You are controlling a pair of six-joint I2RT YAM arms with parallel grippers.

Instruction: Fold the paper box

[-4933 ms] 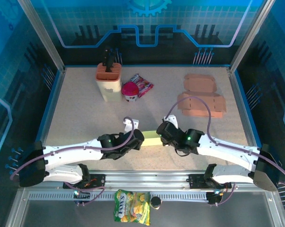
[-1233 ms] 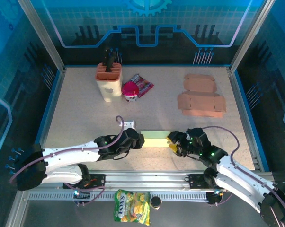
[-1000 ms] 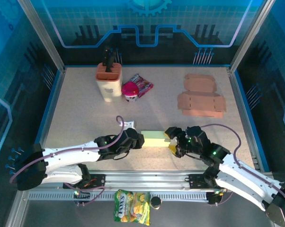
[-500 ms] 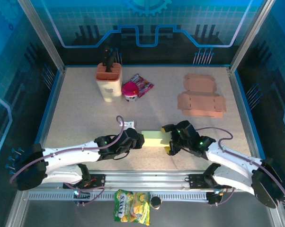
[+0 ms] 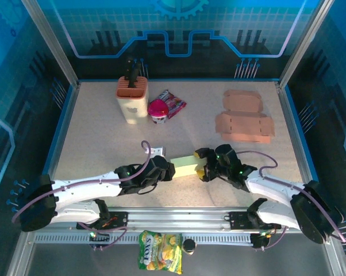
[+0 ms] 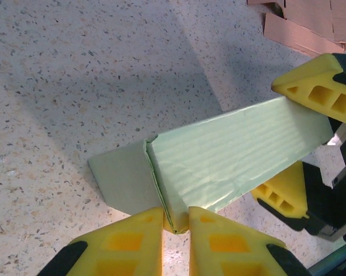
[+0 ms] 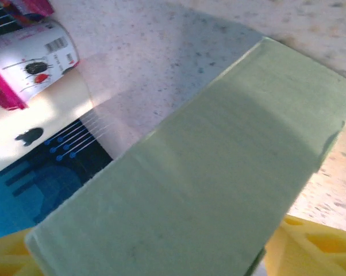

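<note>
Bracing the paper box [image 5: 184, 167] at both ends, near the front-centre of the table [image 5: 104, 132].
Within the last second, brought the right gripper [image 5: 203, 163] in from beside the box's right end to straddle it, narrowing from wide; cannot tell whether clamped yet. Keeps the left gripper [image 6: 176, 219] nearly closed, pinching the seam edge at the left end flap. Has skewed the box slightly. Probably sets up closing the right end while steadying the left.

Table [image 5: 98, 138] lies open mid-left, while holder [image 5: 132, 99], cup [image 5: 158, 111] and cardboard flats [image 5: 245, 123] crowd the back
</note>
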